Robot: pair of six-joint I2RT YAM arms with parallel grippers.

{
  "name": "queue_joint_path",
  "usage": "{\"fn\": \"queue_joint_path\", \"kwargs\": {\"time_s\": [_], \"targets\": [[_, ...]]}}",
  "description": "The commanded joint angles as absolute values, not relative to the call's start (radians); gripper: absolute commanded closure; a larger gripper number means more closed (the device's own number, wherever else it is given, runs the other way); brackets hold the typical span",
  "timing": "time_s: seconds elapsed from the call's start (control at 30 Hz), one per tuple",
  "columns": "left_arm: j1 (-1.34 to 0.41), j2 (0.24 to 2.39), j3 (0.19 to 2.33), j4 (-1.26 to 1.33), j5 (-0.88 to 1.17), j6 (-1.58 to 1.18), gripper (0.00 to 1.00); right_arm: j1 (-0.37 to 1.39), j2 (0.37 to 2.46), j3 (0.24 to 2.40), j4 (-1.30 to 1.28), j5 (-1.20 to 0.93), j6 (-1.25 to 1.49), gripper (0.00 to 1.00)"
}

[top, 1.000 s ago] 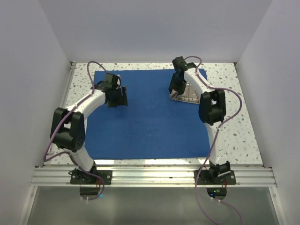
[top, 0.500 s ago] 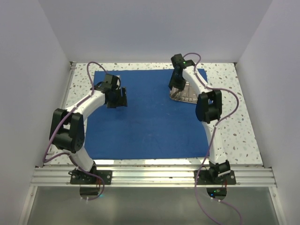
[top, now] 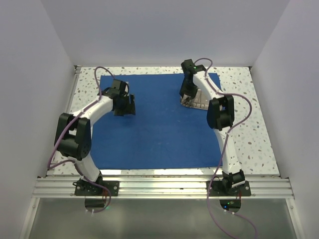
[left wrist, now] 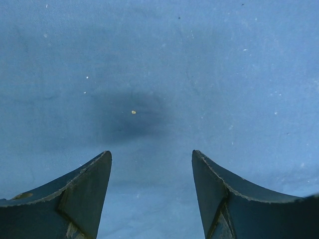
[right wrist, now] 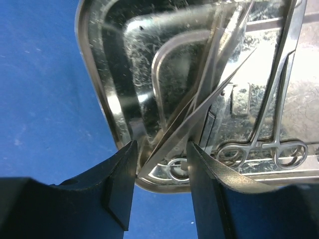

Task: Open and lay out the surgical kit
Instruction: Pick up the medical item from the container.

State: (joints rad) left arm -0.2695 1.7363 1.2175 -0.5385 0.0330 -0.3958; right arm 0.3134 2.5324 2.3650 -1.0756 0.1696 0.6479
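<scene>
The top view looks down from above and behind on the whole counter (top: 239, 149). Each wrist view looks close down past its own fingers; all three share the blue cloth (top: 159, 134).

Plain white walls (top: 164, 30) enclosed a white speckled terrazzo-patterned desk (top: 239, 79) on three sides; a ribbed aluminium rail (top: 164, 186) ran along its near edge, catching soft, even light.
</scene>
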Motion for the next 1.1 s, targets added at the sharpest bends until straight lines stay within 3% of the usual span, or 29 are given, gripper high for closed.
{"fn": "queue_joint_path", "kwargs": {"time_s": [0.0,0.1,0.3,0.43,0.63,1.07], "targets": [[-0.270,1.740,1.250,-0.514,0.025,-0.356,0.30,0.313,2.560,2.408,-1.060,0.192,0.670,0.52],[-0.267,1.746,1.252,-0.517,0.025,-0.353,0.30,0.311,2.585,2.428,-1.058,0.184,0.673,0.53],[-0.258,1.759,1.261,-0.520,0.026,-0.345,0.31,0.307,2.605,2.457,-1.066,0.178,0.673,0.66],[-0.250,1.769,1.264,-0.520,0.029,-0.342,0.31,0.307,2.612,2.448,-1.075,0.173,0.669,0.88],[-0.238,1.776,1.275,-0.528,0.031,-0.336,0.30,0.307,2.614,2.430,-1.085,0.170,0.660,1.00],[-0.236,1.733,1.262,-0.531,0.034,-0.351,0.31,0.305,2.382,2.321,-0.980,0.038,0.664,1.00]]}}
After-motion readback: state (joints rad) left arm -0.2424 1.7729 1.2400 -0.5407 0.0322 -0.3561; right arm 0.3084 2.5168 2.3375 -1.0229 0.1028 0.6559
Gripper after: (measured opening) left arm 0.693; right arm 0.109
